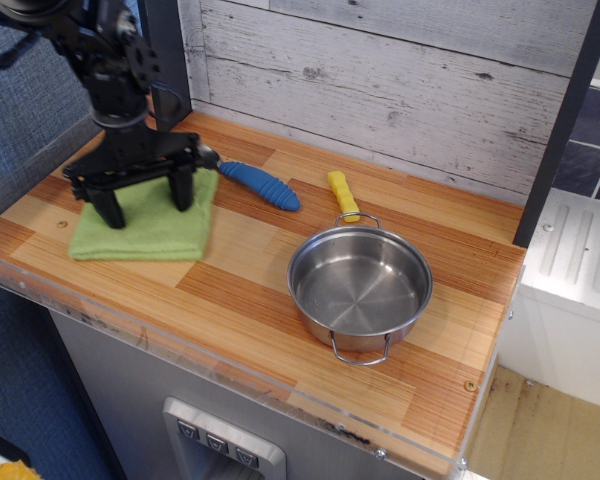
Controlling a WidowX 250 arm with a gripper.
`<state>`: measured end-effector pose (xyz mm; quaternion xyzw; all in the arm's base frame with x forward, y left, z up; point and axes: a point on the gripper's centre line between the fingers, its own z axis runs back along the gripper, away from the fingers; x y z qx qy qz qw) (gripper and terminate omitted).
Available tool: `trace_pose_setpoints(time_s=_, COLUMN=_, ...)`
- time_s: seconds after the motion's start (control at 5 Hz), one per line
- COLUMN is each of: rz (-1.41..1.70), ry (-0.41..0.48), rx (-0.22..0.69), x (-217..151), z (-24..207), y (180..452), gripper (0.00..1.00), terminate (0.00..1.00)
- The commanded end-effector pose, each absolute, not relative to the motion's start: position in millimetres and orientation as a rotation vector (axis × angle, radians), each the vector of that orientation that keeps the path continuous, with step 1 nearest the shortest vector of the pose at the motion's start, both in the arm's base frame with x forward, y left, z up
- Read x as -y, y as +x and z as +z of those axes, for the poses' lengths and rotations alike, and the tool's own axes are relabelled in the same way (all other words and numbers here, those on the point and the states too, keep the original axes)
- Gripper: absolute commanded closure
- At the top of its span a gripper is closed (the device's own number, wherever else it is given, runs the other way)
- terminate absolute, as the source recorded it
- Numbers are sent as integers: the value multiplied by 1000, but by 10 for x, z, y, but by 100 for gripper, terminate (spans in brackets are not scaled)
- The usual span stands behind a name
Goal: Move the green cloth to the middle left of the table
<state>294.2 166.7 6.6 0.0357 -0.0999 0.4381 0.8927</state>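
- Gripper (142, 202) spread wide, both fingers (107, 208) pointing down onto the green cloth (145, 225); nothing clamped between them, looks like a press-and-drag and not a pinch.
- Cloth lies flat and folded directly under the gripper, near the left end of the worktop (280, 300), roughly mid-depth. Judgement: close to the target spot, or on it.
- Blue handle (260, 185) lies just behind and to the right of the gripper, its near end close to the cloth's back corner; can't tell if they touch. Steel pan (359, 285) and yellow handle (343, 196) sit well off to the right, no conflict.
- To do the step well: keep downward pressure even on both fingers so the cloth slides as one piece and doesn't bunch or unfold.
- Any remaining travel should be short and slow; cloth's left edge is already near the worktop edge.
- To finish: lift straight up, no sideways motion, so the knit doesn't snag a fingertip and get dragged or flipped.
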Motion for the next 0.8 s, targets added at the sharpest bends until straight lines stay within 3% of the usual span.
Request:
trace_pose_setpoints(time_s=0.0, rz=983, ry=101, rx=185, x=-2088, z=17, y=2703, gripper=0, terminate=0)
trace_pose_setpoints(time_s=0.4, rz=979, ry=96, rx=198, x=-2062, z=135, y=2739, gripper=0, terminate=0)
trace_pose_setpoints(time_s=0.6, rz=982, ry=74, rx=256, x=-2014, z=429, y=2741, gripper=0, terminate=0)
